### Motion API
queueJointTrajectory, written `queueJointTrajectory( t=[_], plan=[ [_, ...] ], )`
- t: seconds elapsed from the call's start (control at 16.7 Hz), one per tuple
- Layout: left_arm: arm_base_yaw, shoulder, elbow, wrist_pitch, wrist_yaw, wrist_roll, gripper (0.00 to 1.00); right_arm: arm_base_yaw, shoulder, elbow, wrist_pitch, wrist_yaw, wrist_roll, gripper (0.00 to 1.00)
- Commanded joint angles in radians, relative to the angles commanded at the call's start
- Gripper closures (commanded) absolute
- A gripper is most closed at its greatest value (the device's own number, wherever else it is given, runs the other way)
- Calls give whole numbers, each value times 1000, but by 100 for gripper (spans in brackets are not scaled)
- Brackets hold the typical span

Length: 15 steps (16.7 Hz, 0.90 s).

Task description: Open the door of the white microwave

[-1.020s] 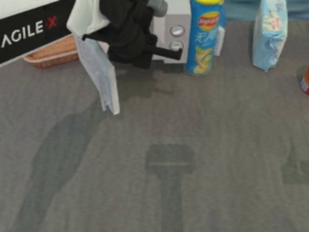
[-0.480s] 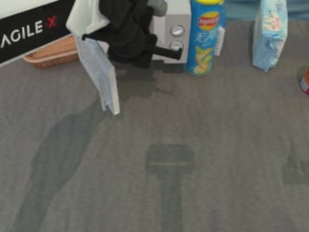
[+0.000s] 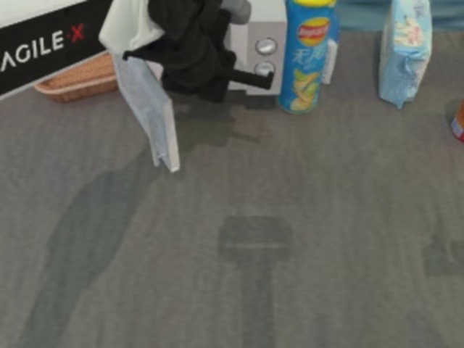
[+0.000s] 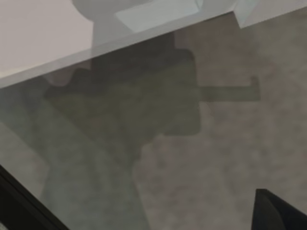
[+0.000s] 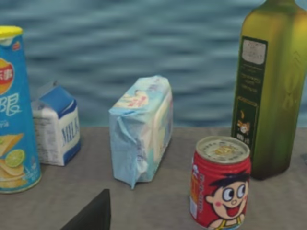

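Surface: grey, cloth-textured table (image 3: 326, 217) under soft arm shadows, with rippled blue behind it in the right wrist view.
Microwave: the white microwave (image 3: 267, 29) stood at the table's far edge, left of centre; a small pale box with two round silver knobs (image 3: 265, 46) stacked on its front panel.
Door: the door (image 3: 151, 109) was swung wide open, hinged at the microwave's left side and jutting toward the near side of the table; a flat light-grey panel seen nearly edge-on, its grey mesh window facing left.
Left gripper: the left gripper (image 3: 196, 54), black, sat right in front of the microwave's opening, just beside the open door; I cannot tell whether its fingers were parted or closed, and the left wrist view showed only table, shadow and a pale panel edge.
Right gripper: only a dark fingertip (image 5: 93, 215) showed in the right wrist view, so I cannot tell its state; that arm was out of the top view.
Basket: brown woven basket (image 3: 76, 80) left of the door, partly under the black left arm with its AgileX lettering; contents hidden.
Crisps: tall blue tube of crisps (image 3: 306, 58) just right of the microwave, a milk carton (image 5: 55, 127) behind it.
Packet: pale blue soft packet (image 3: 404, 51) farther right.
Can and bottle: red cartoon can (image 5: 219, 184) near a green olive oil bottle (image 5: 271, 86), at the table's right.
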Motion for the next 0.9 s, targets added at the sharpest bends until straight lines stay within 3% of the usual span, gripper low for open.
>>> queueJointTrajectory(
  t=[0.42,0.6,0.9],
  plan=[
    [13,-9,-15,-6,23,37,100,0,0,0,0,0,0,0],
    [59,-44,-60,-19,94,170,100,0,0,0,0,0,0,0],
    [183,-145,-182,-48,274,553,100,0,0,0,0,0,0,0]
  ],
)
